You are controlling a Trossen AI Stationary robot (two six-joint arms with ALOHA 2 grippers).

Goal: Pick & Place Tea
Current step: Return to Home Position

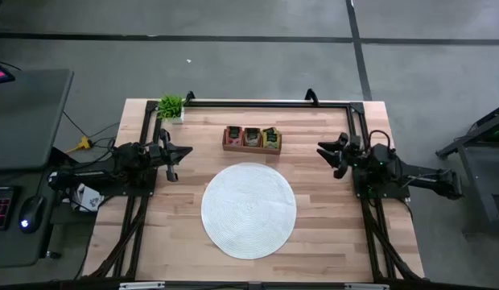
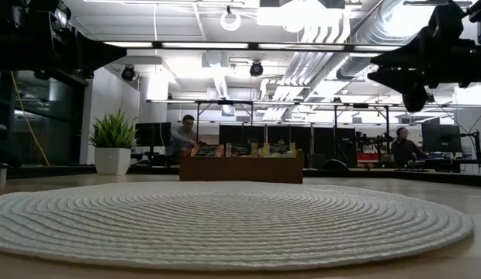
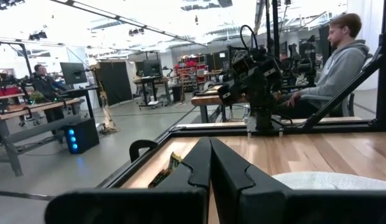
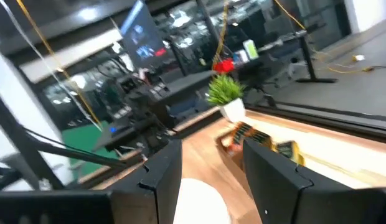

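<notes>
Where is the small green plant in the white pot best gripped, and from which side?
I would grip the white pot, not the small green plant itself: it stands upright, its sides bare below the spreading leaves. Come level from the side facing the middle of the wooden table, since the black frame stands close beside it. The shut left pincer is nearest.

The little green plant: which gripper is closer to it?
Left. The left gripper is close to the potted plant; the right gripper is across the table, past the wooden tray.
</notes>
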